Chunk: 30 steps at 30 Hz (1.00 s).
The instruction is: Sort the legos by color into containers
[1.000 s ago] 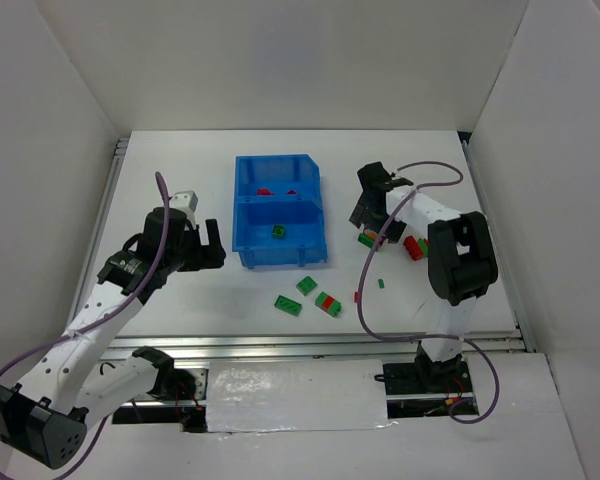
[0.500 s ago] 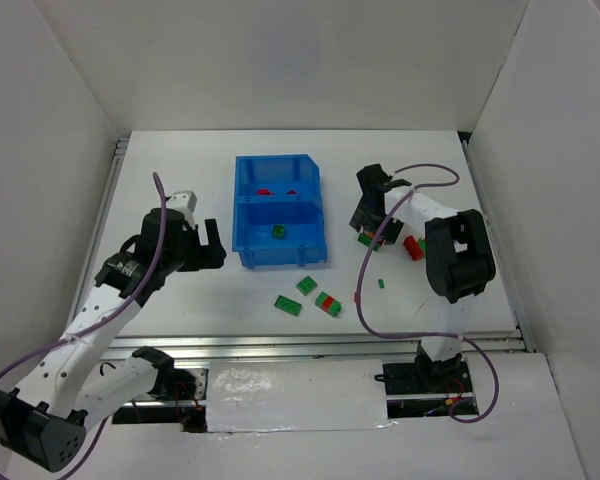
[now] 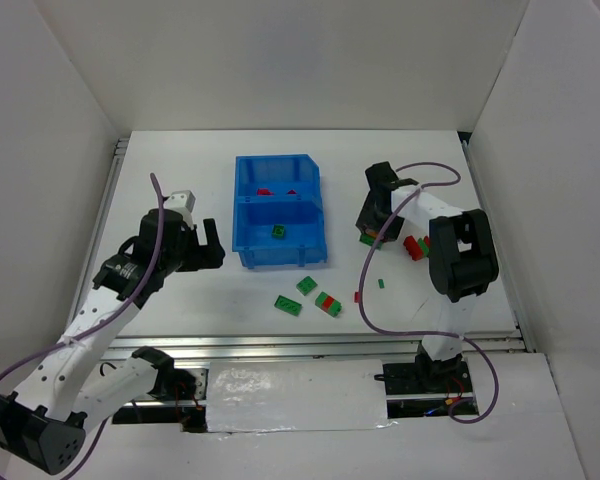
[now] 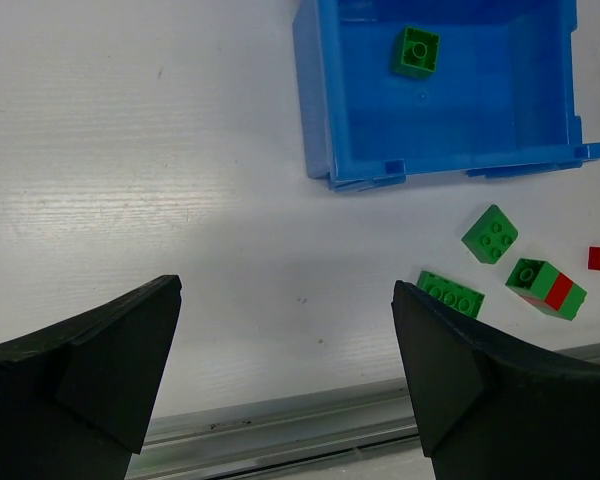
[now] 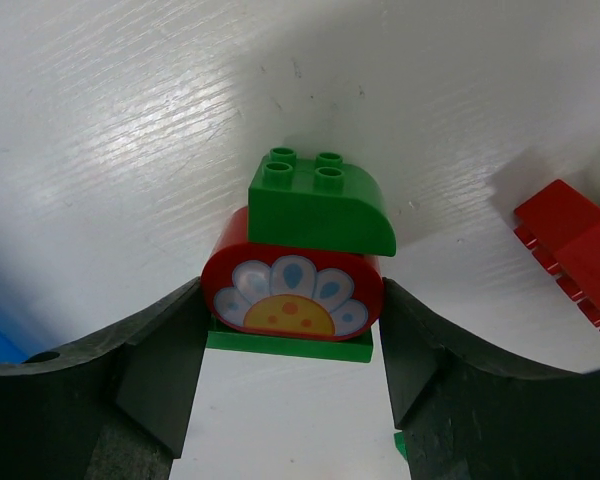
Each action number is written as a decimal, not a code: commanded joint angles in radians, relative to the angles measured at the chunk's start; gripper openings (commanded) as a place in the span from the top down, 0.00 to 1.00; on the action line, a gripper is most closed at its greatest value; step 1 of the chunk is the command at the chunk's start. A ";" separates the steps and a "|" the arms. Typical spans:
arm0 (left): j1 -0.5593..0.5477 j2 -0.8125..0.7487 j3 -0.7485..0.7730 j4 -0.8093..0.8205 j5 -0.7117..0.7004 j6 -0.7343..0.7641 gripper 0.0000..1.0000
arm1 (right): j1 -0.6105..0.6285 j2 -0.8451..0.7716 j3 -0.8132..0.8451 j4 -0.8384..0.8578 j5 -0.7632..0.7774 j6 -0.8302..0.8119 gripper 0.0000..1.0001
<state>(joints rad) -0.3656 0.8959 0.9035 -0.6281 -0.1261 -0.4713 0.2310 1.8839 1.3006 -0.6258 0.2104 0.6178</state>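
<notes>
A small lego stack (image 5: 295, 265) stands on the white table (image 5: 130, 120), well to the right of the blue bin (image 3: 280, 258). It has a rounded green brick on top, a red brick printed with a flower under it, and a thin green plate at the bottom. The right gripper (image 5: 292, 325) is down around the stack and part closed on it. Its dark fingers (image 5: 150, 380) touch the two ends of the red flower brick, and the stack rests on the table. A loose red brick (image 5: 570, 245) lies near on the right.

The bin's far compartment holds red legos (image 3: 265, 190), and the near one holds a single green brick (image 4: 417, 50). In front of the bin lie a square green lego (image 4: 489, 233), a long green lego (image 4: 450, 293), a red-green pair (image 4: 546, 288) and a tiny red piece (image 4: 599, 258).

The left gripper (image 4: 287, 290) hangs over bare table by the bin's near left corner, its jaws wide apart and empty.
</notes>
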 commanded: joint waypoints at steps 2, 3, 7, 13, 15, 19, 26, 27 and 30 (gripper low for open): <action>-0.003 0.000 0.031 0.018 0.002 0.002 0.01 | 0.019 -0.018 -0.015 0.090 -0.049 -0.093 0.65; -0.003 0.001 0.031 0.021 0.002 0.000 0.01 | 0.031 -0.034 -0.029 0.109 -0.046 -0.107 0.66; -0.002 0.020 0.047 0.028 0.031 -0.015 0.00 | 0.108 -0.170 -0.081 0.173 0.016 -0.176 0.66; -0.003 0.055 0.173 0.015 0.155 -0.073 0.00 | 0.332 -0.444 -0.210 0.306 0.050 -0.311 0.66; -0.003 0.054 0.227 0.021 0.204 -0.090 0.01 | 0.402 -0.543 -0.240 0.331 0.070 -0.332 0.65; -0.003 0.055 0.296 0.034 0.276 -0.134 0.00 | 0.496 -0.704 -0.288 0.371 -0.044 -0.420 0.65; -0.004 0.112 0.285 0.120 0.534 -0.213 0.00 | 0.712 -0.864 -0.342 0.423 -0.230 -0.527 0.66; -0.004 0.120 0.279 0.136 0.569 -0.220 0.00 | 0.725 -0.861 -0.339 0.416 -0.230 -0.533 0.65; -0.018 0.158 0.239 0.200 0.658 -0.259 0.01 | 0.789 -0.844 -0.311 0.391 -0.217 -0.547 0.65</action>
<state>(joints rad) -0.3691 1.0241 1.1652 -0.5186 0.3756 -0.6712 0.9768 1.0351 0.9718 -0.2634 0.0090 0.1207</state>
